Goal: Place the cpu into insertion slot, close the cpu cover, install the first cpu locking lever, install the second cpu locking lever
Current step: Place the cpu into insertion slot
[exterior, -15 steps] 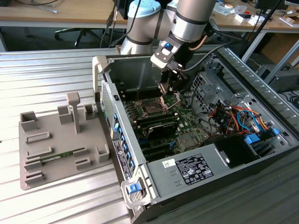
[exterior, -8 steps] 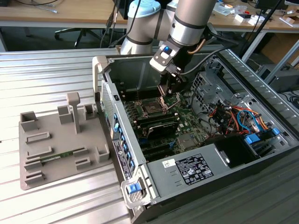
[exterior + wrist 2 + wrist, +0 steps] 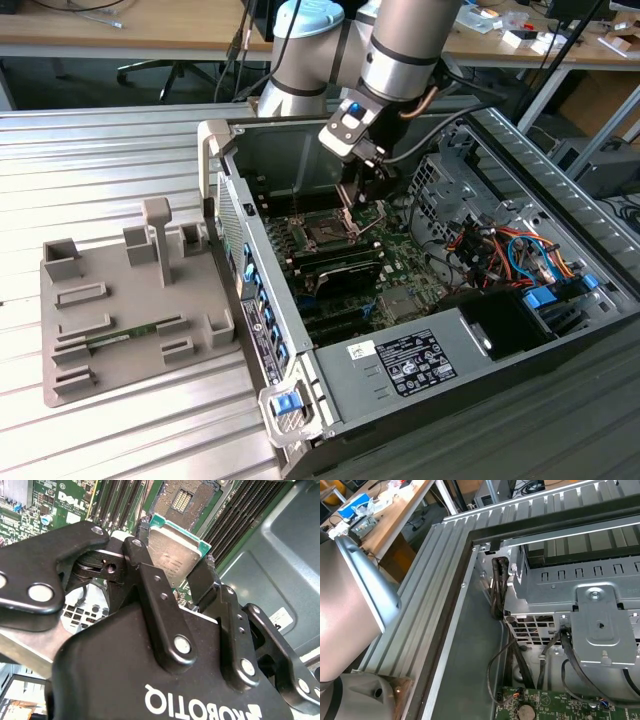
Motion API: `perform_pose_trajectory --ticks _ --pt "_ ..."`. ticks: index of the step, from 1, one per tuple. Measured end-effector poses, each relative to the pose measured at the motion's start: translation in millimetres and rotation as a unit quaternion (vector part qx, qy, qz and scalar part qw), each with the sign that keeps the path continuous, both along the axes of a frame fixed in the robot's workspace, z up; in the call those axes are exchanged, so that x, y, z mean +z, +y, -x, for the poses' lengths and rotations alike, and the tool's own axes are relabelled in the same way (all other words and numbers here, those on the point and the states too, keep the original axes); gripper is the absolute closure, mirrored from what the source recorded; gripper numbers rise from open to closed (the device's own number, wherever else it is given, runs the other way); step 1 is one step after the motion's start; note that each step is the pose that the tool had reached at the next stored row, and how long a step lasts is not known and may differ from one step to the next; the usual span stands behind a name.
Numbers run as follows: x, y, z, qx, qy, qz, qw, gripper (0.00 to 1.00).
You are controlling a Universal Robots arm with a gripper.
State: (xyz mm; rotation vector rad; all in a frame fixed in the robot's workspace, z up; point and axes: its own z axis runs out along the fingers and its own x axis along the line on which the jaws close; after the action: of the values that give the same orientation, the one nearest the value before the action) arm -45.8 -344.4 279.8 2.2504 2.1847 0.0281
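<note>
Black hand (image 3: 172, 559) clenched on the cpu (image 3: 175, 547), seemingly held above the insertion slot (image 3: 182, 499)

Silvery-grey cpu (image 3: 172, 550) top, green edged; black gripper (image 3: 172, 566); green motherboard (image 3: 30, 510) with black memory slots (image 3: 245, 515); dark slot (image 3: 182, 500) with gold contact patches; grey case (image 3: 285, 150), blue clip (image 3: 287, 403); red, orange, blue cables (image 3: 505, 245); beige-grey tray (image 3: 130, 360); ribbed silver table (image 3: 100, 150).
</note>
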Motion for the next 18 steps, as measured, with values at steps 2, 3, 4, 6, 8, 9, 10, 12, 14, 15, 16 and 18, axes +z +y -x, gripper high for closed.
perform_pose_trajectory --ticks 2,3,4,6,8,9,10,12,14,15,16,18 --pt "-0.3 0.0 1.0 0.001 0.0000 0.0000 1.0000 0.46" --pt "-0.4 0.0 1.2 0.001 0.0000 0.0000 1.0000 0.46" --pt "-0.4 0.0 1.2 0.001 0.0000 0.0000 1.0000 0.46" --pt "-17.6 0.0 1.5 0.002 0.0000 0.0000 1.0000 0.46" --pt "-17.8 0.0 1.5 0.002 0.0000 0.0000 1.0000 0.46" --pt "-18.2 0.0 1.5 0.002 0.0000 0.0000 1.0000 0.46" --pt "-18.6 0.0 1.5 0.002 0.0000 0.0000 1.0000 0.46" --pt "-19.6 0.0 1.5 0.002 0.0000 0.0000 1.0000 0.46" --pt "-22.6 0.0 1.5 0.002 0.0000 0.0000 1.0000 0.46" --pt "-25.2 0.0 1.5 0.002 0.0000 0.0000 1.0000 0.46" --pt "-25.3 0.0 1.5 0.002 0.0000 0.0000 1.0000 0.46" --pt "-25.8 0.0 1.5 0.002 0.0000 0.0000 1.0000 0.46"
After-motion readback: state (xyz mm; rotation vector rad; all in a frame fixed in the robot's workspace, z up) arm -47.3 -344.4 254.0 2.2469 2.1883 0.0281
